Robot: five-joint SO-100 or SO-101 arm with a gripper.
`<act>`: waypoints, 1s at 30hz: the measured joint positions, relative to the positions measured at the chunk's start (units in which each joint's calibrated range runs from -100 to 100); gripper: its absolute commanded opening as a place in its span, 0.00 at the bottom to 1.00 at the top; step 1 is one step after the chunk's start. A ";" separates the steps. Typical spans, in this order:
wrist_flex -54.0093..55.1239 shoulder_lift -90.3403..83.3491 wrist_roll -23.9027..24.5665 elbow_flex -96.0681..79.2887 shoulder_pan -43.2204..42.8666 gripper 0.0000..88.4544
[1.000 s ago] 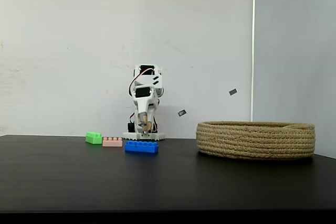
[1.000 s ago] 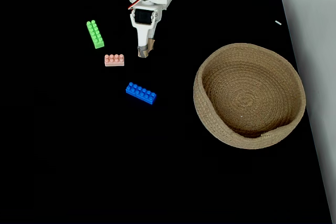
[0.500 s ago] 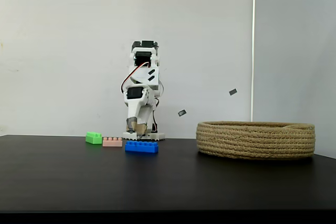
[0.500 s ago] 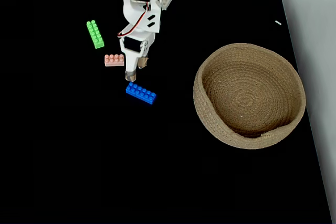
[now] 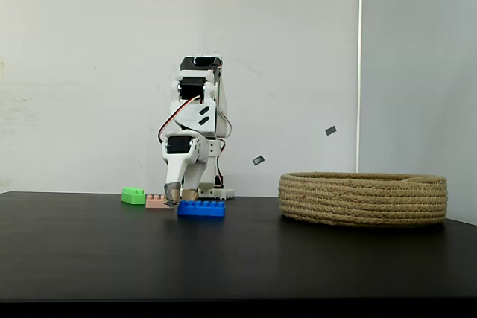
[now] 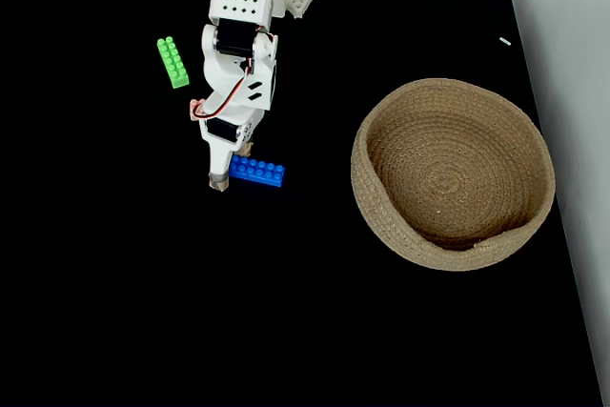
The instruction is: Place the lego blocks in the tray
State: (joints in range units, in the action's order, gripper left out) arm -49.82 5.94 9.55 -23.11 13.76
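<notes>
Side fixed view
Pincer point(image 5: 180, 199): tips down at the counter point(image 5: 238, 258), parted astride blue brick's point(image 5: 201, 209) left end; grip unclear.
Green brick point(image 5: 133, 196), pink brick point(image 5: 154, 201): left of the pincer.
Tray point(image 5: 363, 199): well right.

Top fixed view
Pincer point(image 6: 229, 171): at blue brick's point(image 6: 259, 172) left end.
Pink brick point(image 6: 193, 105): mostly hidden by arm.
Green brick point(image 6: 172, 61): upper left.
Tray point(image 6: 453, 174): right.
</notes>
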 measured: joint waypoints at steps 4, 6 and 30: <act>-0.41 0.34 0.00 0.44 -0.65 0.15; -0.41 0.34 -0.10 0.44 -1.14 0.00; -24.04 -17.22 7.86 18.74 -20.60 0.00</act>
State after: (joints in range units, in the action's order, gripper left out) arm -73.85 -11.28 17.41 -4.37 -6.84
